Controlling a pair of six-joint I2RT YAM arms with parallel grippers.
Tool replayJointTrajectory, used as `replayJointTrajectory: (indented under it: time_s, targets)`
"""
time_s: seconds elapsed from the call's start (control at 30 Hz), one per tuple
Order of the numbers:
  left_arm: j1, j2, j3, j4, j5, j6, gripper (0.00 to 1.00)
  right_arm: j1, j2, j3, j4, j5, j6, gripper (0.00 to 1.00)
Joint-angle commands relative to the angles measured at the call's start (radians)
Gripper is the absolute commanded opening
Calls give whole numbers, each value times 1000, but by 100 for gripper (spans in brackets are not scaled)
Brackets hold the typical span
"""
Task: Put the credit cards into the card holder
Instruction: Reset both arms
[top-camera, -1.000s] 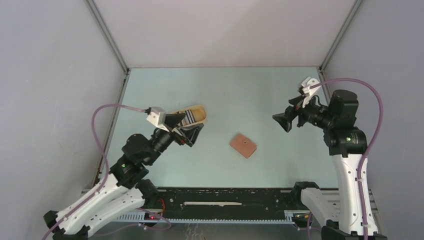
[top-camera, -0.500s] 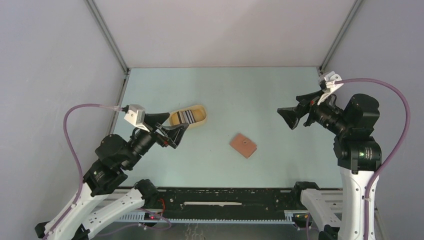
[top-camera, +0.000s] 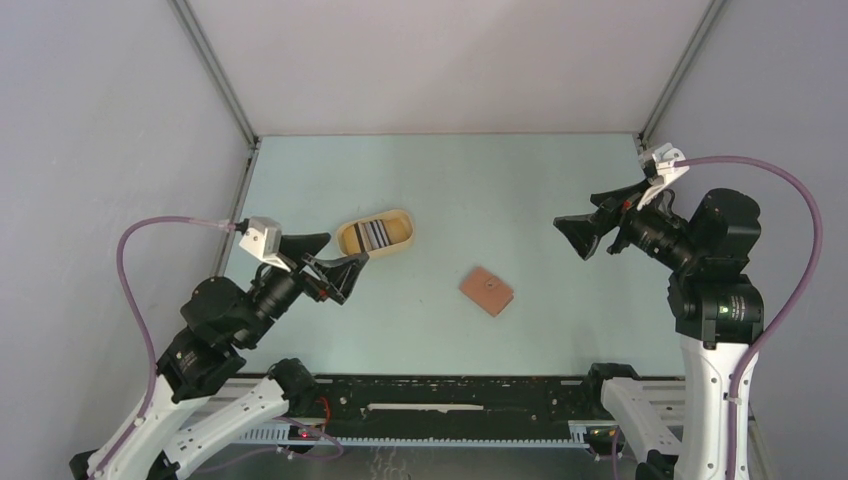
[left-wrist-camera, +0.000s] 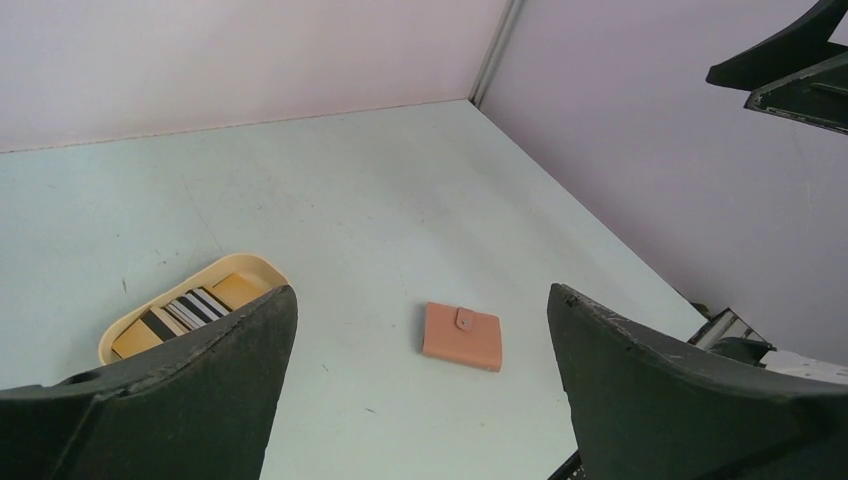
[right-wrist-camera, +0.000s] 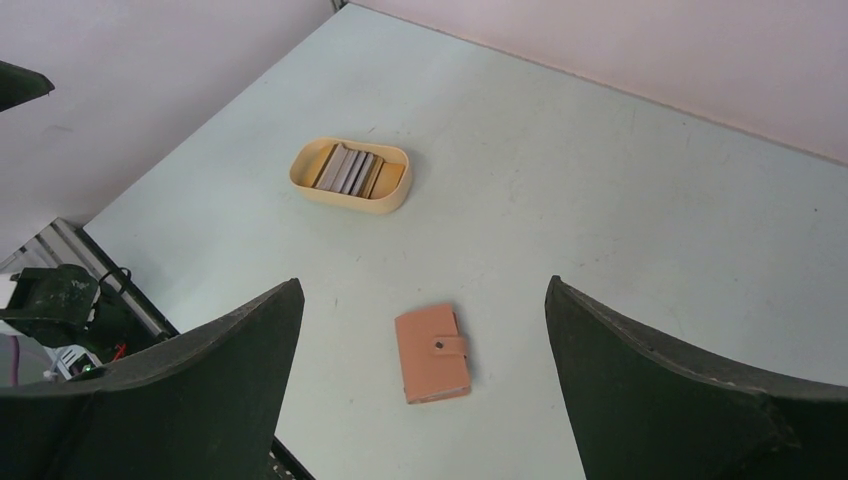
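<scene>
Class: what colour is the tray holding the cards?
The tray is pale yellow, clearest from right wrist.

pale mint-green table top, matte, with a few faint scuffs visible in the wrist views. plain grey-white back wall, left wall and right wall box it in on three sides. thin metal corner posts run up where the walls meet at the back. black rail along the near edge. light soft, even, shadows weak.
</scene>
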Motion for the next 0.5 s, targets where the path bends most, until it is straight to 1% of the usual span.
replayJointTrajectory:
  time_s: [0.0, 0.47]
  targets:
    - [7, -17, 7, 2, -10, 28, 100, -10, -6, 18, 7, -20, 20, 100]
    - [6, -25, -22, 10, -21, 33, 100, -14, -4, 7, 12, -24, 13, 100]
